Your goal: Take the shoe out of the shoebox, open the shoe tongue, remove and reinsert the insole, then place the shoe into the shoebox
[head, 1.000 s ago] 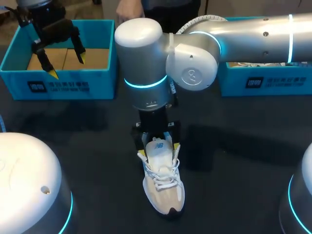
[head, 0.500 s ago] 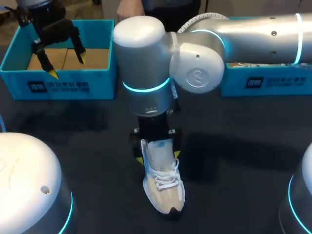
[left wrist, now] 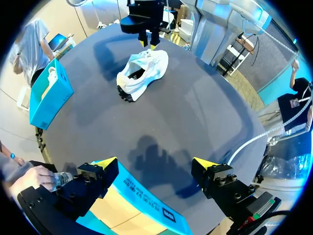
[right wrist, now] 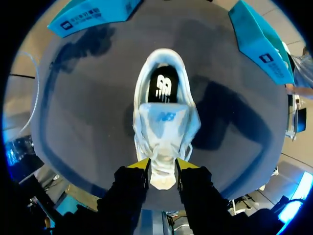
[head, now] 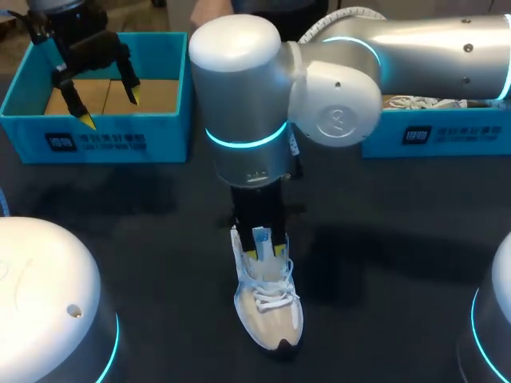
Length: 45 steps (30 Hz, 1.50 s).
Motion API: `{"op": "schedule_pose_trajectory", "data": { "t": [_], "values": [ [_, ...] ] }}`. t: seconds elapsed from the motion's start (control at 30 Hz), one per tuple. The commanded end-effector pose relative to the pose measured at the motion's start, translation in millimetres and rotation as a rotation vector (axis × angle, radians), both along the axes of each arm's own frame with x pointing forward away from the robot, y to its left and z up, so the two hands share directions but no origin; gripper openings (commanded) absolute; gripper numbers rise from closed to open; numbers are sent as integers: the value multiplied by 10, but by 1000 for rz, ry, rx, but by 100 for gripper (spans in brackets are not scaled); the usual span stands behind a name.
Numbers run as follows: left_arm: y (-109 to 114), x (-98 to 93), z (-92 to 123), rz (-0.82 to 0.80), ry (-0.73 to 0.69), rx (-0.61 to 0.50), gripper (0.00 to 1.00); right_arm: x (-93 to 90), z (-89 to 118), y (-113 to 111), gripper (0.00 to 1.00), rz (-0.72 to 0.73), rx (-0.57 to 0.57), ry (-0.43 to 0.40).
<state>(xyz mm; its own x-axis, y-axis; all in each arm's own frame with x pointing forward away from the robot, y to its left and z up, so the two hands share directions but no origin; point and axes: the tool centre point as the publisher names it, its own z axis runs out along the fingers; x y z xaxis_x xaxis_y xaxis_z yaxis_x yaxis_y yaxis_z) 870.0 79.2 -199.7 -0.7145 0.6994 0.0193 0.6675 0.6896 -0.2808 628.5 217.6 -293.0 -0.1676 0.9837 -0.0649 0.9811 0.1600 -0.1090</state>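
Right gripper (head: 264, 252) narrowed since a second ago; its fingers then straddled the shoe (head: 269, 315) wide. Shoe upright mid-counter (head: 383, 303), toe nearest, insole (right wrist: 164, 88) showing in the opening. Fingers now clenched on the shoe at the tongue (right wrist: 164, 122). Far left: left gripper (head: 109, 109) released, holding nothing, over the blue shoebox (head: 96, 142). Second blue box (head: 435, 136) far right.

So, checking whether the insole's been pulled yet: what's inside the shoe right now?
A dark insole with a white logo shows in the shoe at its heel opening. Further forward the tongue, pinched by the right hand, covers the inside, so the insole's front cannot be seen.
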Motion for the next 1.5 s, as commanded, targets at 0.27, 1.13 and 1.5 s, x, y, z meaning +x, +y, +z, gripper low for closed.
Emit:
{"op": "schedule_pose_trajectory", "data": {
  "t": [0.27,1.13,1.5],
  "values": [
    [3,7,0,-1,1,3,100,274,-323,-1,27,44,45,11],
    [3,7,0,-1,1,3,100,476,-479,-28,25,84,37,-17],
    [3,7,0,-1,1,3,100,542,-188,-31,28,188,13,-14]
  ]
}}
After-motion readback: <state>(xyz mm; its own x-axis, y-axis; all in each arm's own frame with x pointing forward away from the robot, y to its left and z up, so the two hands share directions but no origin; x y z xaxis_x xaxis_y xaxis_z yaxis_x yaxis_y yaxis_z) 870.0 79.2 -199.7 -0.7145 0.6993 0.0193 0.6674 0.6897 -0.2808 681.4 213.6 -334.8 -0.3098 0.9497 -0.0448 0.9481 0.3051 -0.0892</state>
